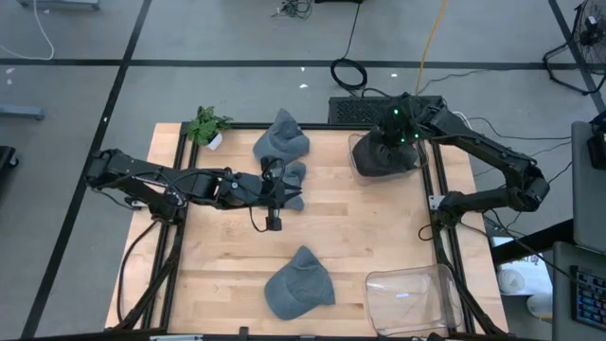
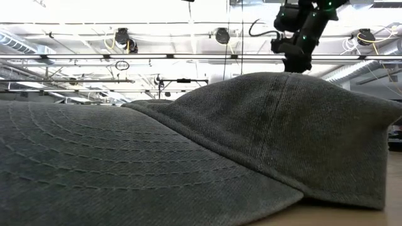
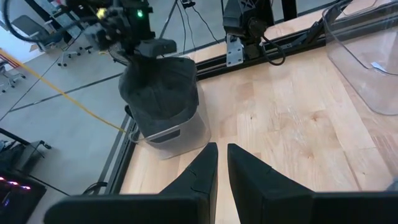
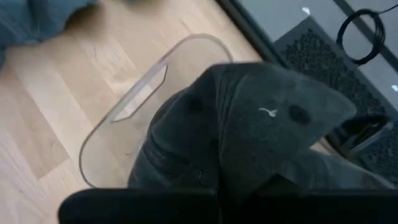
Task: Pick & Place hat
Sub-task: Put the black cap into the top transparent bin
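A dark grey hat (image 3: 158, 93) stands bunched in a clear bin (image 3: 180, 134) at the table's far right, also seen in the high view as the hat (image 1: 379, 159). My right gripper (image 1: 392, 140) is above it, shut on its top. My left gripper (image 3: 222, 168) hovers over the table's middle (image 1: 273, 223); its fingers are shut to a thin slit with nothing between them. Two lighter grey hats (image 1: 281, 140) (image 1: 294, 176) lie on the table at the far middle. A third (image 1: 298, 282) rests flat near the front edge and fills the low view (image 2: 188, 157). My right gripper holds the dark hat by the bunched cloth at its top (image 3: 155, 61), coming from above and slanting down. The cloth itself hides the fingertips in the right wrist view, where the hat (image 4: 261, 124) bulges out past them. The hat's lower part sits inside the clear bin.
A second clear bin (image 1: 412, 298) stands at the front right corner. A small potted plant (image 1: 206, 125) sits at the far left corner. A black frame (image 1: 170, 237) runs round the wooden table. Bare wood (image 1: 369, 227) lies between the two bins.
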You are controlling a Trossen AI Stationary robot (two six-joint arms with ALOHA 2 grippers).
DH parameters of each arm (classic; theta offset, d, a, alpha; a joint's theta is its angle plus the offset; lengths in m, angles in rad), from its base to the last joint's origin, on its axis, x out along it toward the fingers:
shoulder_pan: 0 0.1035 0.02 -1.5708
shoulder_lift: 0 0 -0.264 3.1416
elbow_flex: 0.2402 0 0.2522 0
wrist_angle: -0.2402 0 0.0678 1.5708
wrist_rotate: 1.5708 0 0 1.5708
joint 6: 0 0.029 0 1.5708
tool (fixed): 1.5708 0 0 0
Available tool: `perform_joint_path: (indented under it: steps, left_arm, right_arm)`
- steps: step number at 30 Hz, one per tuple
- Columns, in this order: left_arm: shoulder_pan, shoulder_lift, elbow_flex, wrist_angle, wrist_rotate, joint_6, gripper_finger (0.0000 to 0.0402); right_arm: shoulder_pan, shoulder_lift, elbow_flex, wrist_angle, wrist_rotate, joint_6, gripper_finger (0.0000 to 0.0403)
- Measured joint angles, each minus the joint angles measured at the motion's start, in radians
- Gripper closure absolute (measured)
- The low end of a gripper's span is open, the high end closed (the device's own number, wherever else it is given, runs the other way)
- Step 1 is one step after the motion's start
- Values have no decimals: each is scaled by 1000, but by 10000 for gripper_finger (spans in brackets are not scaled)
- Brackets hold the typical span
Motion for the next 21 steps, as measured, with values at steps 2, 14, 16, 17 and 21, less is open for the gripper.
perform_joint_path:
  steps: [2,14,16,17,21]
  left_arm:
    - [0,0,0,0,0,-2,355]
    - [0,0,0,0,0,-10,355]
    - [0,0,0,0,0,-10,355]
    - [0,0,0,0,0,-10,355]
    - [0,0,0,-1,0,-10,355]
  right_arm:
    - [0,0,-33,20,0,2,403]
    - [0,-3,-144,100,171,40,374]
    - [0,-11,-144,100,189,34,351]
    - [0,-18,-144,102,188,34,338]
    - [0,-62,-144,126,186,34,275]
